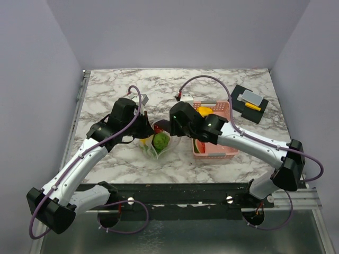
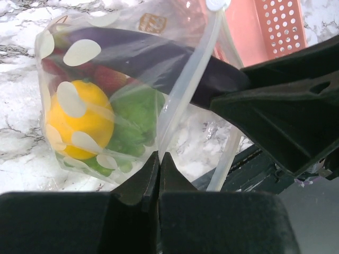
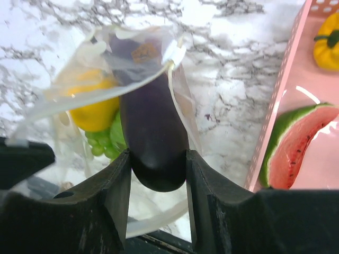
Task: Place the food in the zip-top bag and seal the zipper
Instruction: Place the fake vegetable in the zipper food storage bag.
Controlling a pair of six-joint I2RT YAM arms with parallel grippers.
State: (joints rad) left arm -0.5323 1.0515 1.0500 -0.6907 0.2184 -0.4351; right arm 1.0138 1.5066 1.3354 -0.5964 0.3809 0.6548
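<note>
Meeting over the middle of the marble tabletop (image 1: 106, 90), both arms are reaching toward the bag (image 1: 157, 144) in the top view. The bag is being held up between the 2 tools, with yellow and green food showing through it. The left tool (image 1: 143, 129) is sitting at the bag's left edge and the right tool (image 1: 170, 127) is coming in from the right. A pink basket (image 1: 220, 152) is standing just right of the bag, partly under the right arm. A black mat (image 1: 260, 114) carrying small yellow and grey items is lying well apart, toward the far right corner.

In the left wrist view, the left tool's fingers are pressing fully together and pinching the bag's clear film at its mouth edge. Inside the bag, a yellow fruit (image 2: 79, 121), a green piece (image 2: 135, 114) and a strawberry (image 2: 106, 78) are lying together. The purple eggplant (image 2: 153, 55) is passing through the mouth beside the zipper (image 2: 197, 63), which is standing apart, unsealed.

In the right wrist view, the right tool is standing partly open, its 2 fingers clamping the eggplant's blunt end. The rest of the eggplant is lying inside the bag. In the basket, a watermelon slice (image 3: 299, 145) and a yellow pepper (image 3: 328, 45) are lying.
</note>
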